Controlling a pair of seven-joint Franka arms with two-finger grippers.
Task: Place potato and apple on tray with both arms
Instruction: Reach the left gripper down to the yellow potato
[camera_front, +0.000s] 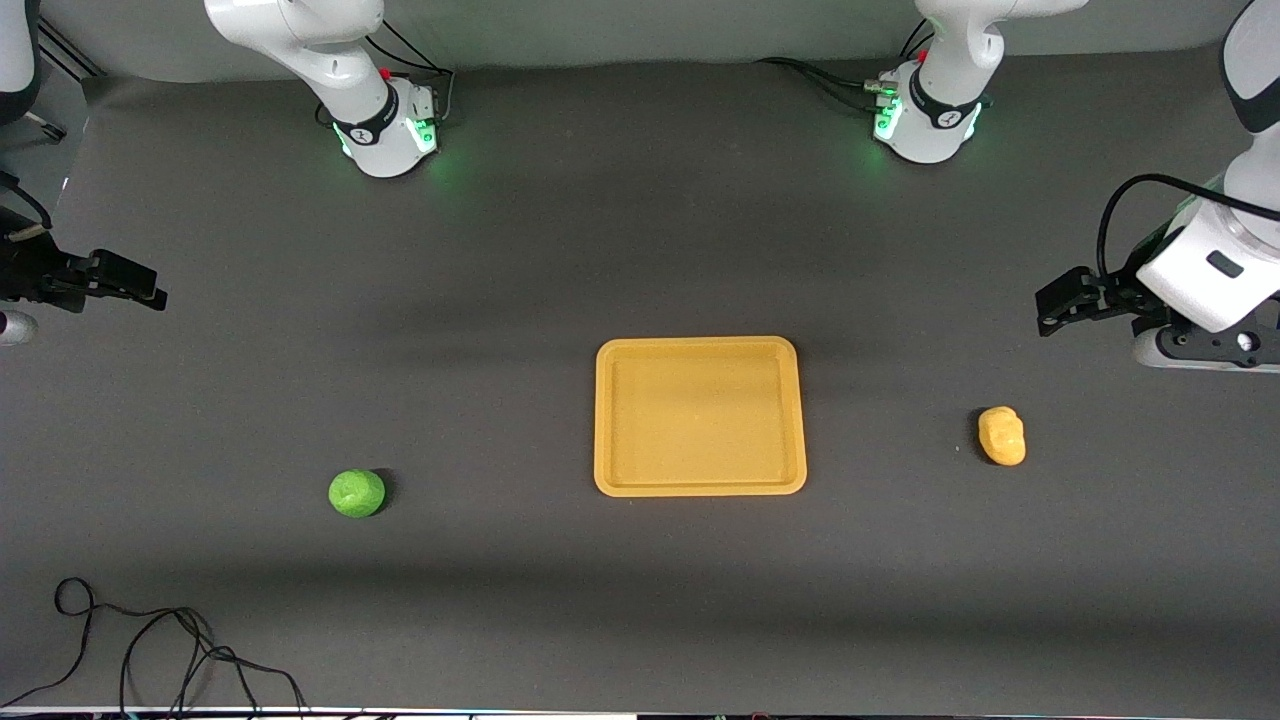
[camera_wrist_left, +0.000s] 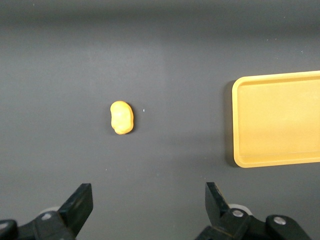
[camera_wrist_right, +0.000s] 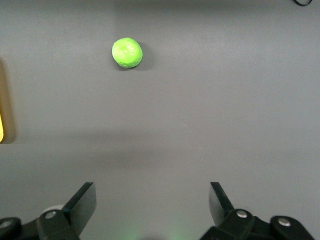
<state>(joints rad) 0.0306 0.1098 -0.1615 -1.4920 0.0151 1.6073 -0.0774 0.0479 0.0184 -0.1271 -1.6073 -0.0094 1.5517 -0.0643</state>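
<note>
The yellow-orange tray (camera_front: 700, 347) lies flat and holds nothing, mid-table. The green apple (camera_front: 356, 493) sits on the table toward the right arm's end. The lumpy yellow-orange potato (camera_front: 1002, 436) sits toward the left arm's end. My left gripper (camera_front: 1052, 306) is open and empty over bare table at its end; its wrist view shows the potato (camera_wrist_left: 122, 117) and the tray's rim (camera_wrist_left: 235, 125) past the open gripper (camera_wrist_left: 148, 196). My right gripper (camera_front: 148, 288) is open and empty over bare table at its end; its wrist view shows the apple (camera_wrist_right: 127, 52) past the open gripper (camera_wrist_right: 152, 196).
A loose black cable (camera_front: 150, 650) lies near the table's front edge at the right arm's end. The two arm bases (camera_front: 390, 130) (camera_front: 925, 120) stand along the table's back edge. A sliver of the tray (camera_wrist_right: 1, 131) shows at the edge of the right wrist view.
</note>
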